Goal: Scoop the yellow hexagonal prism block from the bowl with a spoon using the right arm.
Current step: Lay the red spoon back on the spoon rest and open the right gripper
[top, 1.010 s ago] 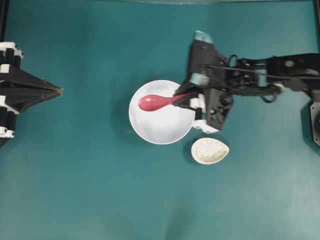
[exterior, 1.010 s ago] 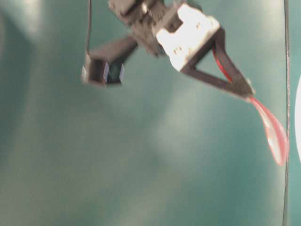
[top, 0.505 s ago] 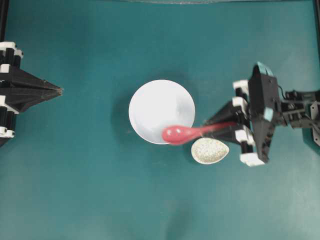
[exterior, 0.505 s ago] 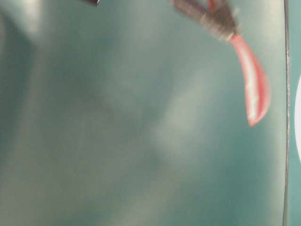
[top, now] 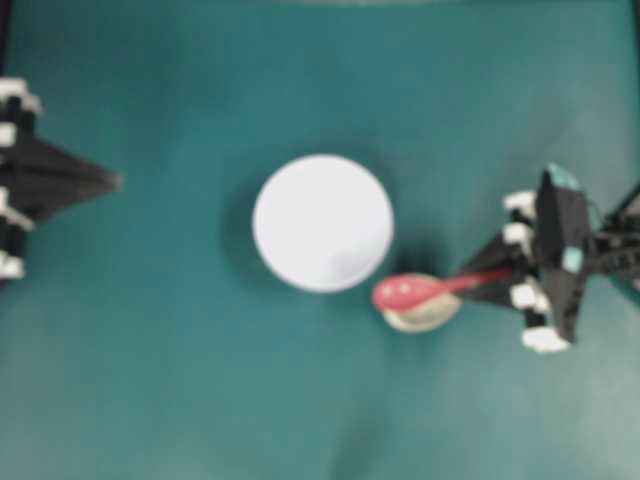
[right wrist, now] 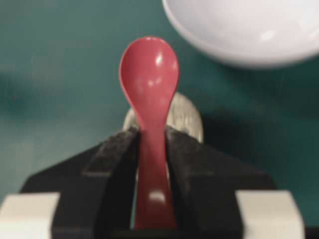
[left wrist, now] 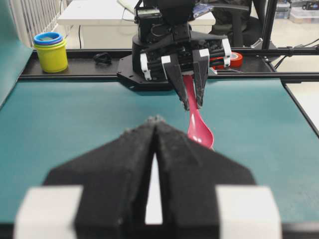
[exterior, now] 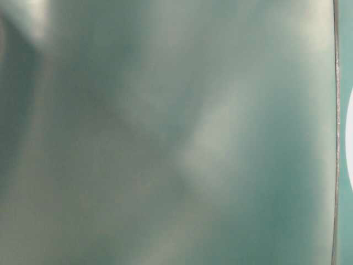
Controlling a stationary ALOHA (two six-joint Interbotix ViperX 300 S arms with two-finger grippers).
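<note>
- The right pincer (top: 505, 280) at frame right clamps the spoon (top: 415, 291) by its handle, scoop over the speckled rest (top: 425, 318).
- The left pincer (left wrist: 154, 149) is clenched, empty.
- The bowl (top: 322, 222) sits mid-bench (top: 200, 380); no block can be made out.

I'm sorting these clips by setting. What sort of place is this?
Probably a robotics lab or workshop bench. A teal table sits in a black frame with a second robot arm bolted to it. Behind are white tables, stacked cups and a roll of red tape, not kitchen fittings.
</note>
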